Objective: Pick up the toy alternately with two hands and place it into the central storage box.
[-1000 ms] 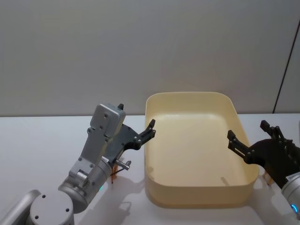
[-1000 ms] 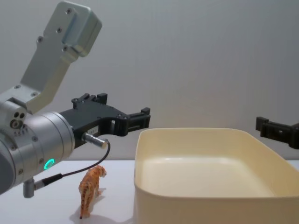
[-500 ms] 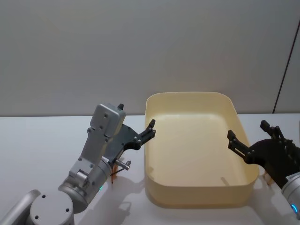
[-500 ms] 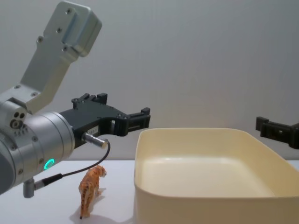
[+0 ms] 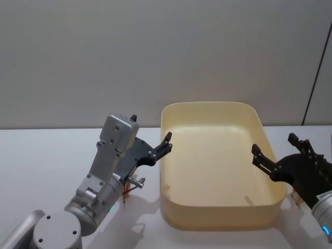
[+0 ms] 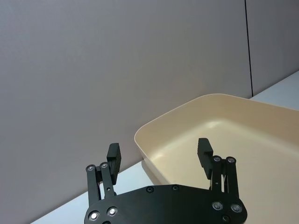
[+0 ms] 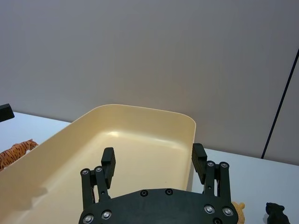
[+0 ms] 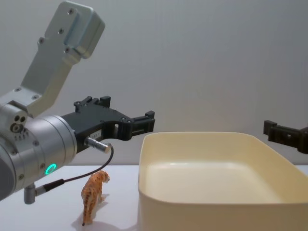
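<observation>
The central storage box (image 5: 207, 104) is a large cream tub in the middle of the white table, with nothing inside it. An orange striped tiger toy (image 8: 94, 197) stands on the table just left of the box (image 8: 202, 135). My left gripper (image 5: 150, 129) hovers open above the tiger, beside the box's left wall, with nothing between its fingers (image 6: 159, 150). My right gripper (image 5: 274, 144) hangs open and holding nothing over the box's right rim (image 7: 140, 108). The right wrist view also shows the tiger (image 7: 16, 151) beyond the box's left wall.
A small yellow figure (image 7: 239, 207) and a black figure (image 7: 275, 214) stand on the table to the right of the box, under my right gripper. A plain grey wall rises behind the table. A cable (image 8: 82, 177) loops from my left arm over the tiger.
</observation>
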`<state>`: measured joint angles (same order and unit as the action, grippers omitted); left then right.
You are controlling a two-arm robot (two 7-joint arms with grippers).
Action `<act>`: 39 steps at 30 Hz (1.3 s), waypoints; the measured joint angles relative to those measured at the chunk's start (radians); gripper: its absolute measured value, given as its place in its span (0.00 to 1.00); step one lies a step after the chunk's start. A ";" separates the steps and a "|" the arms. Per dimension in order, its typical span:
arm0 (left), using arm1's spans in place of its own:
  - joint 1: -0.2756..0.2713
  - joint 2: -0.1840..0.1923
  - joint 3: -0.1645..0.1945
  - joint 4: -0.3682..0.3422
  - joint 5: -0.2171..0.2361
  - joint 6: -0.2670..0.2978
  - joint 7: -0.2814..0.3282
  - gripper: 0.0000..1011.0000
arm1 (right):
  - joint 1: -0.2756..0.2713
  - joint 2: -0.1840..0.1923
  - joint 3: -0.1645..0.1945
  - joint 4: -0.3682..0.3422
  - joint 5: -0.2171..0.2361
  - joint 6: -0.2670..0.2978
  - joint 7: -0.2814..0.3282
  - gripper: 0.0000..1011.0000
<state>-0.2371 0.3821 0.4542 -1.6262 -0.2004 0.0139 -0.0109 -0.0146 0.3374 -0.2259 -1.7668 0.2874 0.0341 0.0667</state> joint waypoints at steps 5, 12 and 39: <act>0.000 0.000 0.000 0.000 0.000 0.000 0.000 0.99 | 0.000 0.000 0.000 0.000 0.000 0.000 0.000 0.99; 0.000 0.000 0.000 0.000 0.000 0.000 0.000 0.99 | 0.000 0.000 0.000 0.000 0.000 0.000 0.000 0.99; 0.000 0.000 0.000 0.000 0.000 0.000 0.000 0.99 | -0.021 0.027 0.022 -0.018 0.019 -0.006 -0.012 0.99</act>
<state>-0.2372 0.3821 0.4542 -1.6262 -0.2004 0.0139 -0.0109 -0.0352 0.3649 -0.2034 -1.7844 0.3067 0.0277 0.0550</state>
